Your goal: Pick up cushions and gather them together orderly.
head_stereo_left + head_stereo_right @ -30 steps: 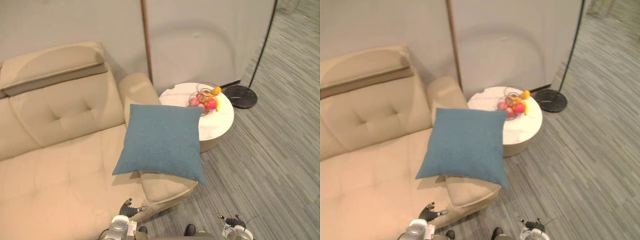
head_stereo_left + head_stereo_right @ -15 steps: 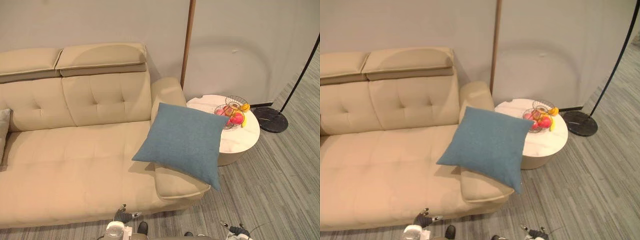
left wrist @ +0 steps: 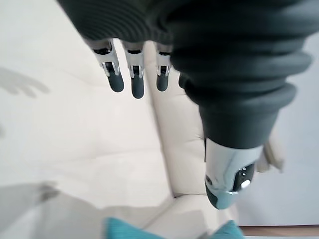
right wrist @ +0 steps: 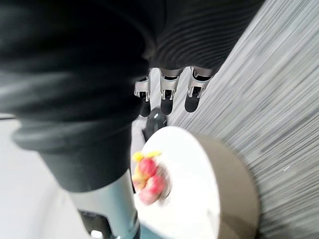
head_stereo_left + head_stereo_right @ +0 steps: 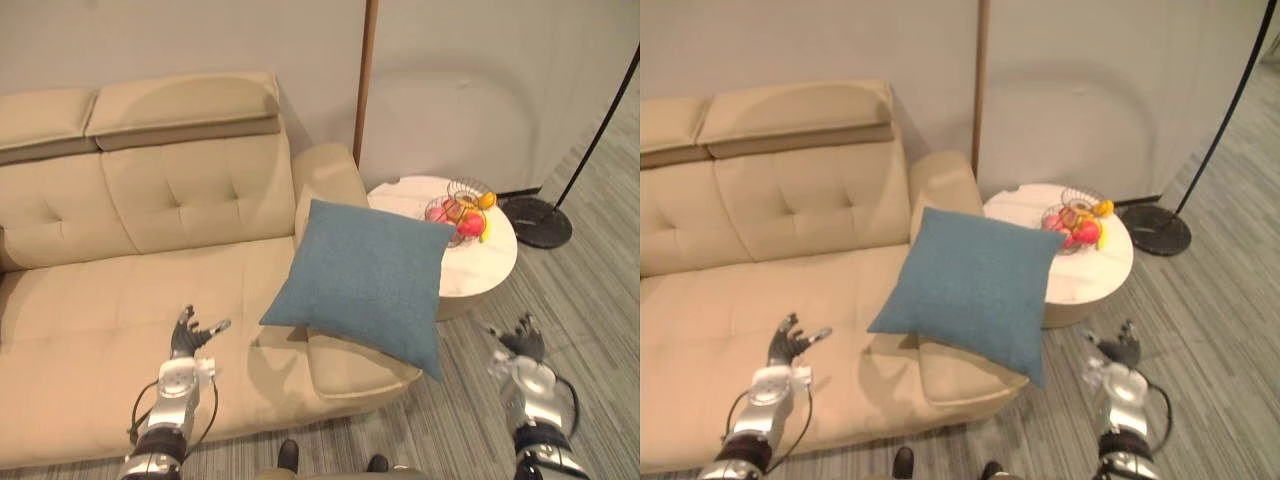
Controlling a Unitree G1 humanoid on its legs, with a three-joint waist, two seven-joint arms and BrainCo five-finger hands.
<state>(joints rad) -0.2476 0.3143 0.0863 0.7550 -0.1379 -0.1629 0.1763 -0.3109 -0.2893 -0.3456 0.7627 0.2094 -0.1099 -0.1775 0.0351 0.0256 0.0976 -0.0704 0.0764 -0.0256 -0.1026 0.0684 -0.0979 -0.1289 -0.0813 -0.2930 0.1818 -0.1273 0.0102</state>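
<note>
Left eye view gives me the blue cushion [image 5: 365, 285] propped on the beige sofa's [image 5: 150, 200] right armrest, face tilted up toward me. It is square, so it has no real long axis. Its upper edge lies toward the wall, and its lowest corner points forward and to the right, hanging past the armrest's front end over the grey carpet [image 5: 590, 300]. Its right edge runs just beside the round white counter [image 5: 485, 268], which carries a wire fruit basket [image 5: 458, 208]. A black lamp base [image 5: 537, 222] sits on the floor just beyond.

Left of the cushion, the seat is broad, open room. My left hand [image 5: 188, 338] hovers over the seat near its front edge, fingers [image 3: 135, 82] released and spread, holding nothing. My right hand [image 5: 522, 345] hangs over the carpet in front of the counter, fingers straight too, well apart from the cushion.
</note>
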